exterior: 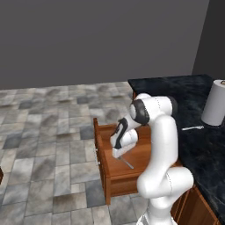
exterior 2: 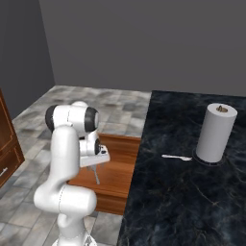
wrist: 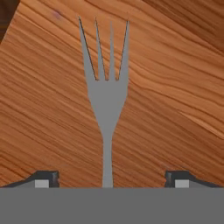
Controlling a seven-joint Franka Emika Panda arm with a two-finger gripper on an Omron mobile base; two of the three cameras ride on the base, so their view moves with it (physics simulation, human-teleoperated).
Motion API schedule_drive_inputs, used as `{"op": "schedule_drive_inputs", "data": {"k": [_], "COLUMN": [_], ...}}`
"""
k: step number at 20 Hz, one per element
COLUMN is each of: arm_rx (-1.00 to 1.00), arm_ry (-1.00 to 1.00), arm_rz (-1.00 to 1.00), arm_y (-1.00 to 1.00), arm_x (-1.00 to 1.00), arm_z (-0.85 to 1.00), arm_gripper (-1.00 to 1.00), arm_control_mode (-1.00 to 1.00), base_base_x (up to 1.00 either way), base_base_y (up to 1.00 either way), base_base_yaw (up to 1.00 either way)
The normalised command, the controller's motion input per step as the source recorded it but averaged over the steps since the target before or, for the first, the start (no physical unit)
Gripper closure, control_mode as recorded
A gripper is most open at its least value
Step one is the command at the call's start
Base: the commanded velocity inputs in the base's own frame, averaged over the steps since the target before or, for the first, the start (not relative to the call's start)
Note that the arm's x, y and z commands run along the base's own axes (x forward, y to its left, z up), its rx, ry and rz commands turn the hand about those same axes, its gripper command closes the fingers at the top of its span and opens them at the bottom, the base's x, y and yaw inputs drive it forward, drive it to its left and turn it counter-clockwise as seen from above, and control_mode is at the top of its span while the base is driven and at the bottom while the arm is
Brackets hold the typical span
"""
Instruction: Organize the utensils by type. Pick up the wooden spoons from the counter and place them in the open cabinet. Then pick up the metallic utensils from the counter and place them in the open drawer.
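From the left base view the white arm bends down over the open drawer, which juts out from the brown cabinetry below the black marble desk; the pincer hangs low inside the drawer box, and a thin silver fork slants just below it toward the wooden bottom; whether the fork rests on the wood or is in the air I cannot tell; on the desk a second small fork lies flat, just in front of an upright white paper towel roll; grey stone floor tiles spread to the left. From the right base view the same drawer shows beside the desk edge, with the pincer over it and the fork pointing down beneath the hand; the other fork lies on the dark desk just beside the base of the paper towel roll. In the hand view the two dark fingertips stand wide apart at the lower corners, the jaws spread fully and touching nothing; the fork sits midway between them, clear of both, tines pointing away over the drawer's wooden bottom.
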Motion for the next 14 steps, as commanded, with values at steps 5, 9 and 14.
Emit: {"op": "schedule_drive_inputs", "data": {"k": [5,9,14], "arm_rx": [0.0,0.0,0.0], "arm_ry": [0.08,0.1,0.02], "arm_rz": [0.0,0.0,0.0], "arm_y": [-0.13,-0.35,-0.4], "arm_x": [0.0,0.07,0.05], "arm_z": [0.59,0.57,0.59], "arm_gripper": [-1.0,-1.0,-1.0], "arm_control_mode": [-1.0,-1.0,-1.0], "base_base_x": [0.0,0.0,0.0], "base_base_y": [0.0,0.0,0.0], "base_base_yaw": [0.0,0.0,0.0]}}
